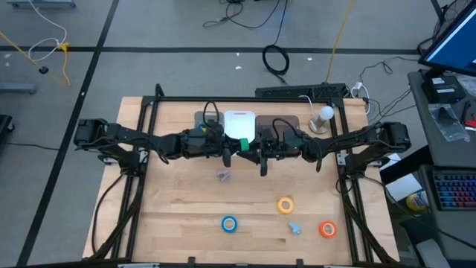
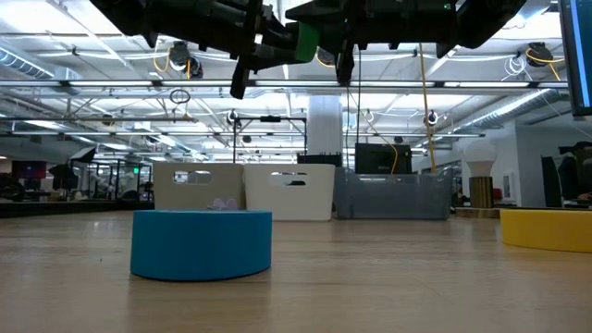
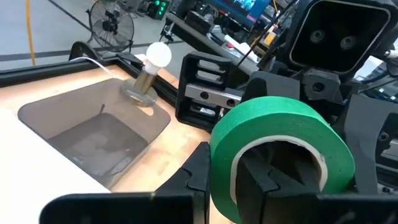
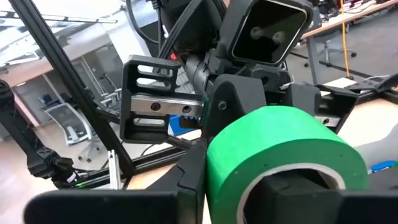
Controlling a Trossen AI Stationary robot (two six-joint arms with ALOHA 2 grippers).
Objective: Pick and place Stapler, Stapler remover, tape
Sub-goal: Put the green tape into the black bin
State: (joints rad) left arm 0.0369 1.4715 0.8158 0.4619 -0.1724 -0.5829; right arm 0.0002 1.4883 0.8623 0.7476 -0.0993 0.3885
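A green tape roll hangs high over the table's middle, in front of the bins, between my two grippers, which face each other. My left gripper is shut on it and my right gripper is still closing on it. Flat on the table near the front lie a blue tape roll, a yellow one and an orange one. A small pale-blue object lies between them and a small purple object lies below the grippers; which is the stapler and which the stapler remover I cannot tell. My left gripper has the green roll's ring wall between one finger inside the centre hole and one finger outside. It comes level from the table's left, and the roll is lifted clear. My right gripper has the roll's wall the same way, one finger in the hole and one outside, coming level from the table's right.
Three bins stand in a row at the far edge: grey, white and brown. A round white lamp stands right of them. The black frame rails run along both sides of the table.
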